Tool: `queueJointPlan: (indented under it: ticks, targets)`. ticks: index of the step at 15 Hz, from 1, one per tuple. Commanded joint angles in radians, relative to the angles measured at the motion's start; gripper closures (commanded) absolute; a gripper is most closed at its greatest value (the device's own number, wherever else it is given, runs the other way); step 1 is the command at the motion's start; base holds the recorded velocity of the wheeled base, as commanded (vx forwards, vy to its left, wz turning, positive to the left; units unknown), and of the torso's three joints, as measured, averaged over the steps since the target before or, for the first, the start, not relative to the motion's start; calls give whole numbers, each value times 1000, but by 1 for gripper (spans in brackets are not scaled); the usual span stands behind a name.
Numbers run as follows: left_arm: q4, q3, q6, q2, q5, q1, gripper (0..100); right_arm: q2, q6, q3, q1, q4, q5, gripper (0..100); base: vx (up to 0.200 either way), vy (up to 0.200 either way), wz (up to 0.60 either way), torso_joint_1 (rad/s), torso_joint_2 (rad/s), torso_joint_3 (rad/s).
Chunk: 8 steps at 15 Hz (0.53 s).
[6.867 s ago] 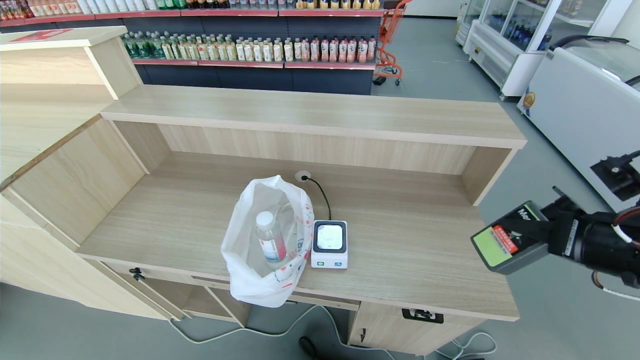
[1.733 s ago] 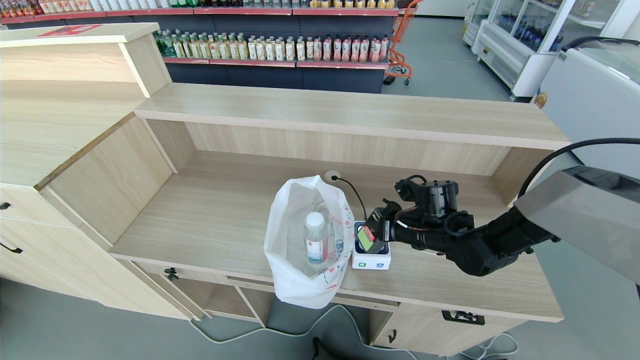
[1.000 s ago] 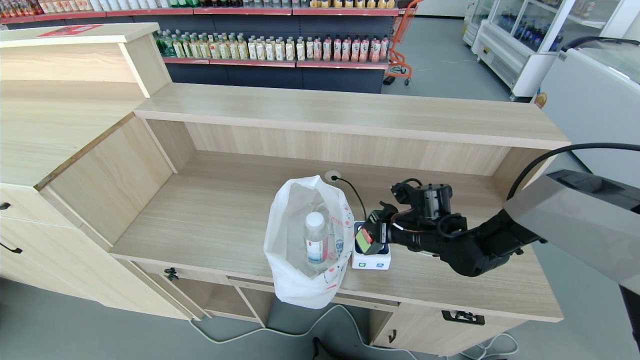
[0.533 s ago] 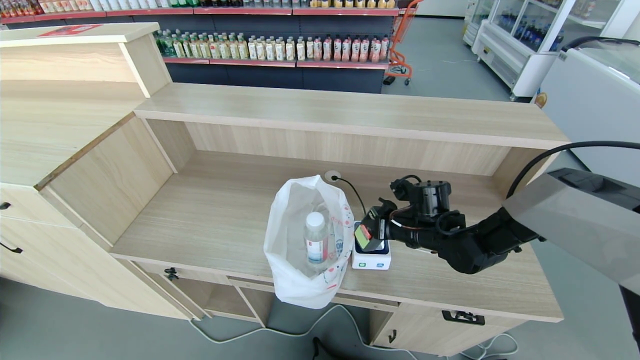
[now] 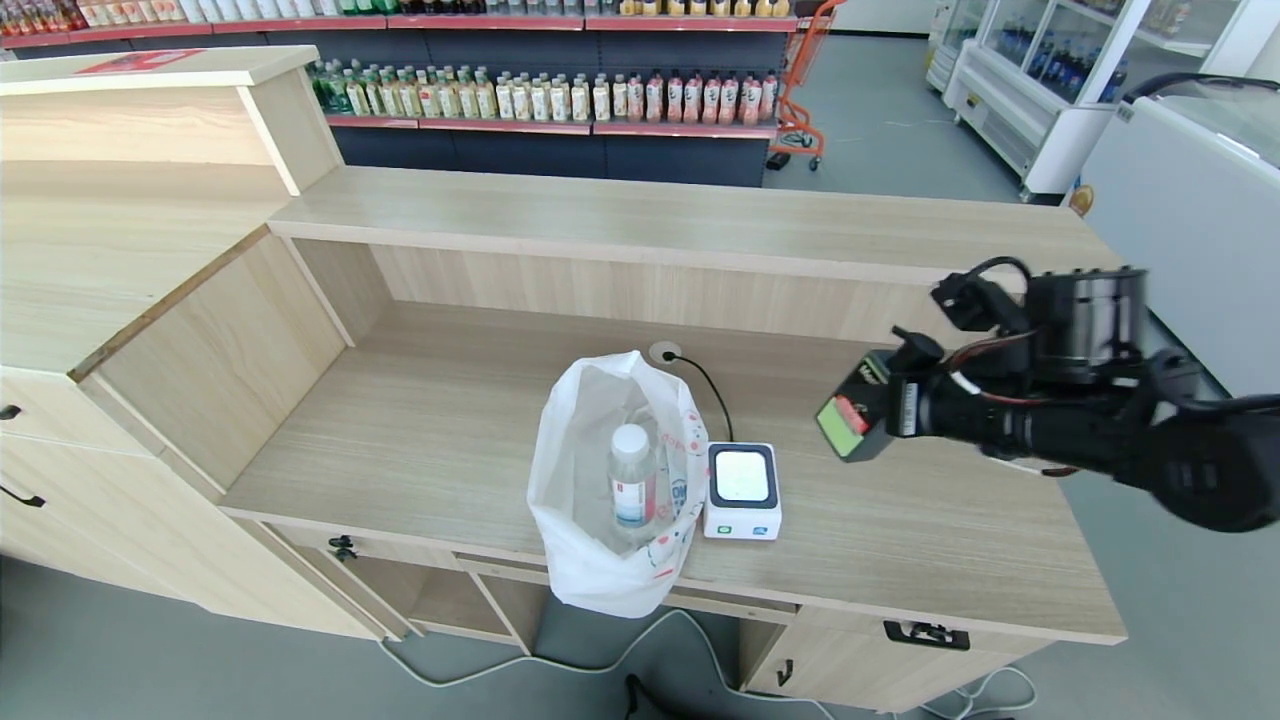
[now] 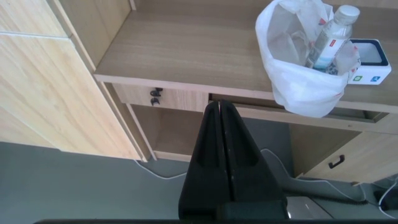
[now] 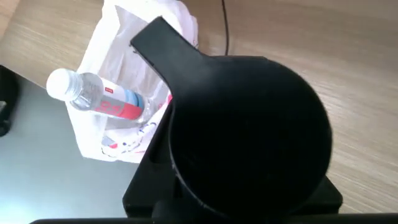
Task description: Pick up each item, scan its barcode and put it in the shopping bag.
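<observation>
My right gripper (image 5: 888, 405) is shut on a dark box (image 5: 852, 423) with a green and red end, held in the air to the right of the white barcode scanner (image 5: 742, 490). In the right wrist view the dark box (image 7: 249, 137) covers its fingers. The white shopping bag (image 5: 590, 520) stands open at the counter's front edge, left of the scanner, with a clear water bottle (image 5: 632, 487) upright inside. My left gripper (image 6: 221, 107) is shut on nothing, high in front of the counter, left of the bag (image 6: 298, 68).
The wooden counter (image 5: 900, 540) has a raised back shelf (image 5: 650, 215) and a side wall on the left. The scanner's black cable (image 5: 712, 395) runs to a hole behind the bag. Drawers and a handle (image 5: 925, 633) sit below the front edge.
My right gripper has lifted the box off the scanner's window and carried it up and to the right. Bag, bottle and scanner have not moved.
</observation>
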Motion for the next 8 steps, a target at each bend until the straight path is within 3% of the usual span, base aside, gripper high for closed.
queueJointPlan:
  ticks: [1, 3, 8]
  targets:
    - [1, -1, 0, 1, 0, 0, 100, -291, -130, 101, -99, 101, -75, 100, 0, 0, 0, 0, 0, 0]
    - [1, 0, 0, 1, 0, 0, 100, -371, -210, 135, -131, 113, -296, 100, 0, 0, 0, 0, 0, 0]
    - [1, -1, 0, 1, 0, 0, 100, -615, -254, 300, -123, 195, -315, 100, 0, 0, 0, 0, 0, 0]
